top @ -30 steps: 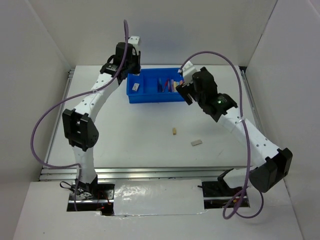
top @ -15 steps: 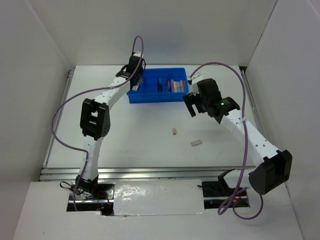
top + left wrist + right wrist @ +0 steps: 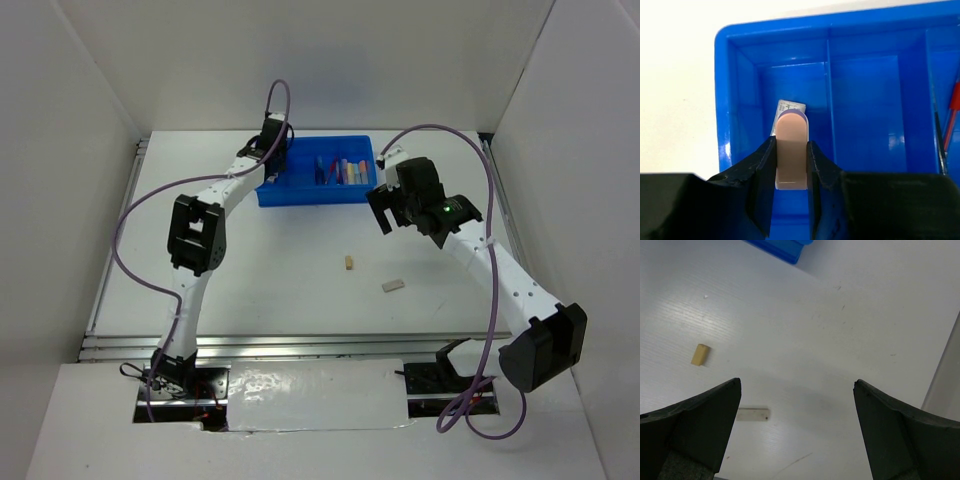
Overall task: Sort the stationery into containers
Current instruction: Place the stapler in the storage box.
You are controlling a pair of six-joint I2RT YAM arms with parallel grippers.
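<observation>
The blue tray (image 3: 300, 192) stands at the back of the table; it also shows in the left wrist view (image 3: 865, 45). My left gripper (image 3: 791, 165) hangs over the tray's left compartment, shut on a pinkish eraser block (image 3: 791, 150). A white eraser (image 3: 790, 107) lies on that compartment's floor beneath it. Several pens and markers (image 3: 340, 170) lie in the right compartments. My right gripper (image 3: 797, 405) is open and empty above the table, right of the tray (image 3: 385, 205). A tiny tan piece (image 3: 348, 262) and a flat white eraser (image 3: 392, 285) lie on the table; both show in the right wrist view, the tan piece (image 3: 699, 354) and the eraser (image 3: 753, 414).
White walls close in the table on the left, back and right. A metal rail (image 3: 250, 345) runs along the near edge. A red pen (image 3: 954, 107) lies in the tray's right section.
My left gripper has come down from behind the tray's left end into its left compartment. My right gripper has drawn back from the tray's right end toward the table.
</observation>
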